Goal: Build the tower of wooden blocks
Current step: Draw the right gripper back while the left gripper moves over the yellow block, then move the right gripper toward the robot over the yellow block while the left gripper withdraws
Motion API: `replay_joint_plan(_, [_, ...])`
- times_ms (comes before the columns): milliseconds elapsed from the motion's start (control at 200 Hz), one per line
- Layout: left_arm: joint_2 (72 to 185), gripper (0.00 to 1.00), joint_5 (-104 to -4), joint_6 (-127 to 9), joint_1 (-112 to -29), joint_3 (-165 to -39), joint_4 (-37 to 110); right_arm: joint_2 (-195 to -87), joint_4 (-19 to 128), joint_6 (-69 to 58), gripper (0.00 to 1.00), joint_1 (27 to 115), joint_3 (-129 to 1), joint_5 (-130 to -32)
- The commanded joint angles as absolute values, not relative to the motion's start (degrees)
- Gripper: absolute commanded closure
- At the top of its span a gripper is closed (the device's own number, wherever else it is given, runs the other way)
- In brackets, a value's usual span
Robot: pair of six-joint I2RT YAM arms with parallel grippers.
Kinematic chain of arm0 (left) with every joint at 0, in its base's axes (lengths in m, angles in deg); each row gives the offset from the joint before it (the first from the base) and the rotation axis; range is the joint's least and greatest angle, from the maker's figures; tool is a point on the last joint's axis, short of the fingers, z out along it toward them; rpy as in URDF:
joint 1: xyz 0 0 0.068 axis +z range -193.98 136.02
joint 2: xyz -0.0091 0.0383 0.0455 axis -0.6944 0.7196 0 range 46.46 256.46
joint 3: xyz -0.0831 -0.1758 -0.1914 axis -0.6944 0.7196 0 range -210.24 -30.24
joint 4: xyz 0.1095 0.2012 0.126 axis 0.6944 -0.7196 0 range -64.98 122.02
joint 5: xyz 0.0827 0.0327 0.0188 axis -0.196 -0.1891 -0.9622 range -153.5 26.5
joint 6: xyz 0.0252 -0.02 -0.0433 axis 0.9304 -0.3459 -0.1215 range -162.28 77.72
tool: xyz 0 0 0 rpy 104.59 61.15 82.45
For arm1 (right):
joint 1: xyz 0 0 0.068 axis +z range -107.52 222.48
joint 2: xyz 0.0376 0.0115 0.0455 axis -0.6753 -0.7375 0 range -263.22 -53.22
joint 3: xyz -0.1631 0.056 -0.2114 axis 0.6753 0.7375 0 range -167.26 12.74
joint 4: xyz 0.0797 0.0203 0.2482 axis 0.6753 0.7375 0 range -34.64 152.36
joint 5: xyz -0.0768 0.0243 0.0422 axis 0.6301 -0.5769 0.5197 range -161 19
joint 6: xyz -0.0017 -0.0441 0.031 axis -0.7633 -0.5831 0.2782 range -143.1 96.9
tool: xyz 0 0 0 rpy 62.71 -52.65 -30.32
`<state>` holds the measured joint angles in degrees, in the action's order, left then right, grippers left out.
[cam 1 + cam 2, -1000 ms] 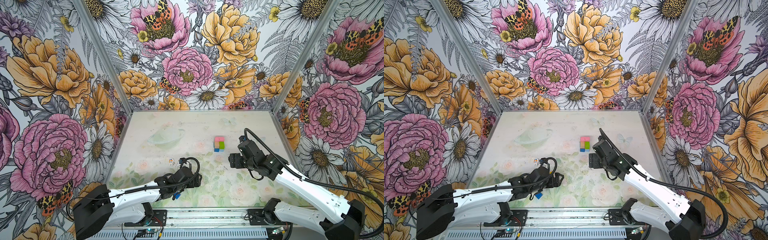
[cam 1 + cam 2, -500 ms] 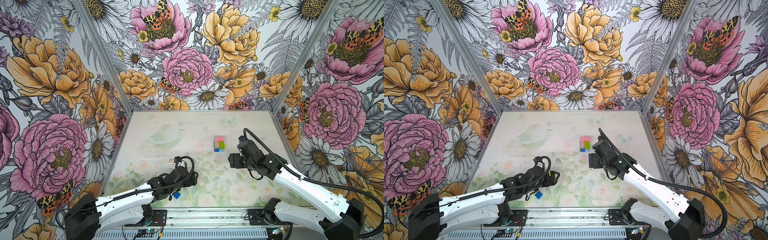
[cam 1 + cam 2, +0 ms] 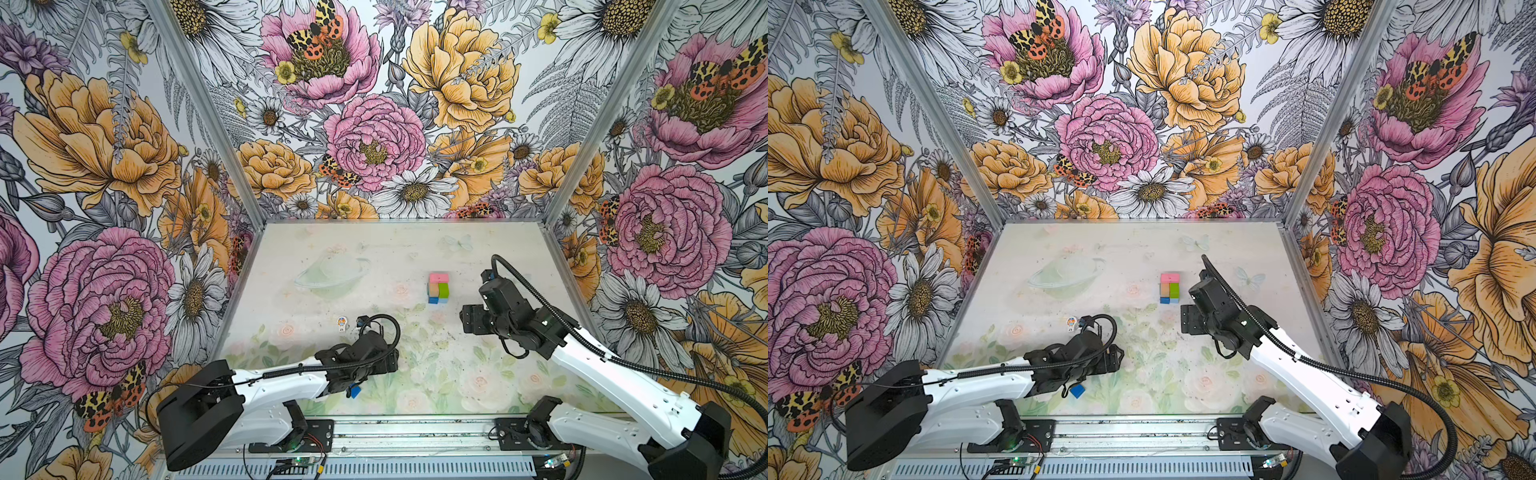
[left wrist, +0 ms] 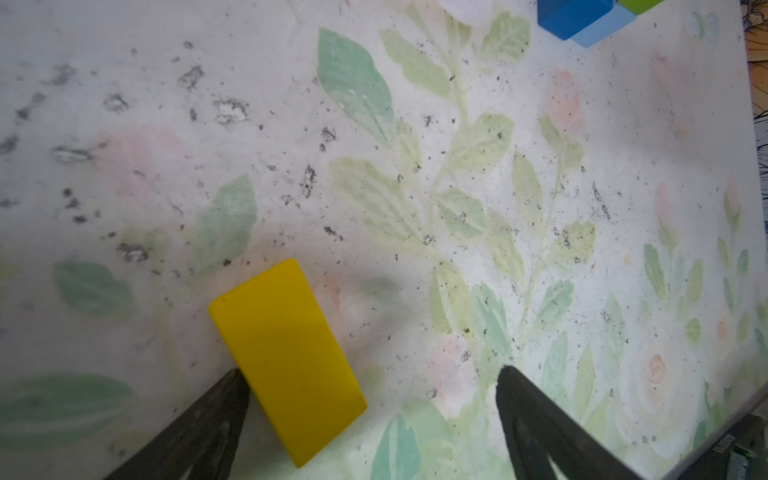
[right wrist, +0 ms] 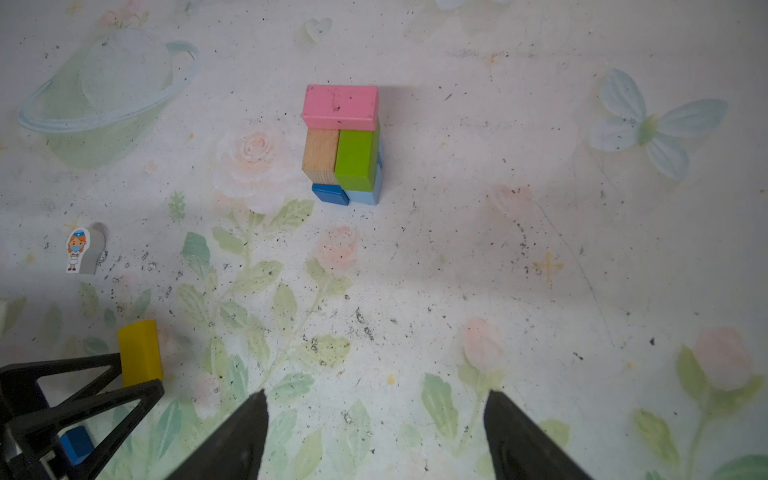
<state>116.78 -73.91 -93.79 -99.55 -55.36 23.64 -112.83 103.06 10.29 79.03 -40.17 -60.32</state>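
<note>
**Table** (image 3: 374, 257): flat, with a faded print and scuffs. It carries all the items below.

**Right gripper** (image 5: 376, 392): jaws parted, nothing between them. It hangs near the tower, on the side toward the robot's base, and is apart from it.

**Left gripper** (image 4: 372, 372): jaws spread wide, gripping nothing. It sits well apart from the tower, toward the robot's base and to the robot's left.

**Tower** (image 3: 439, 288): stands on the table in front of the right gripper. A pink brick lies across the top, tan and green bricks stand side by side beneath it, and dark blue and light blue cubes form the base. Whether a further cube stands behind the base cannot be told.

**Yellow brick** (image 4: 286, 357): lies flat on the table, well away from the tower and partly between the left jaws. It is at or against one finger and skewed to the jaws. (Both top views hide it under the arm.)

**Loose blue cube** (image 3: 354, 391): lies further from the tower than the brick, beside the left arm.

**Small figure** (image 3: 341, 323): lies flat, well to the robot's left of the tower.

**Handling, judged:**
- The blocks look light and rigid, and the smooth paint may slip under a light pinch.
- The yellow brick is best taken across its narrow width, at mid-length on the long sides.
- The jaws should be squared to the brick first.
- The tower looks easy to topple, so any block should be set down gently.
</note>
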Motion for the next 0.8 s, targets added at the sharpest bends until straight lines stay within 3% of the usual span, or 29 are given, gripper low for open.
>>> replay_joint_plan(0, [119.1,0.06,-71.4,-91.0,-98.9,-58.2,27.7,-111.6,102.2,9.4,0.16,78.5,-39.8,-60.5])
replay_joint_plan(475, [130.0,0.1,-64.6,-86.5,-100.8,-67.7,32.9,-107.3,103.8,8.9,0.16,76.3,-37.8,-61.4])
replay_joint_plan(796, [115.6,0.09,-74.4,-85.8,-100.8,-65.7,18.6,-108.6,104.1,8.3,0.17,76.4,-37.2,-63.8])
